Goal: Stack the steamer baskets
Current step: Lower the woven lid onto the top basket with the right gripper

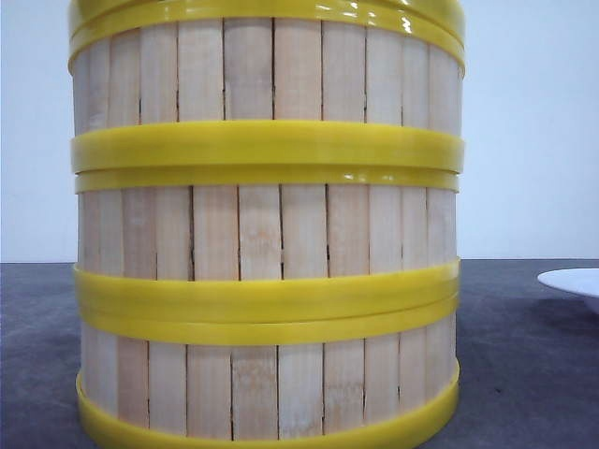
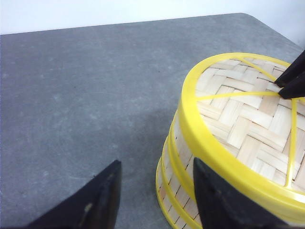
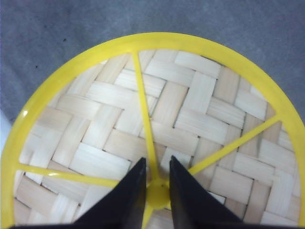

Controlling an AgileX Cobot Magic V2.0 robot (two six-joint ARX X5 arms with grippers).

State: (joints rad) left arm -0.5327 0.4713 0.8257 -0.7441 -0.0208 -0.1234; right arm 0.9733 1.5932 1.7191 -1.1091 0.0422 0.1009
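Note:
Three steamer baskets stand stacked close to the front camera: the bottom basket [image 1: 271, 388], the middle basket [image 1: 271, 229] and the top basket [image 1: 271, 70]. In the right wrist view the top basket's woven lid [image 3: 95, 138] faces up, crossed by yellow spokes. My right gripper [image 3: 157, 164] is shut on the yellow hub [image 3: 157, 195] where the spokes meet. Its dark fingertips [image 2: 291, 78] also show over the stack in the left wrist view. My left gripper [image 2: 156, 167] is open beside the stack's side wall [image 2: 178, 157], well above the table, holding nothing.
A flat white plate [image 1: 576, 281] lies on the dark grey table [image 2: 86, 86] to the right of the stack. The table's far edge [image 2: 143, 21] meets a pale wall.

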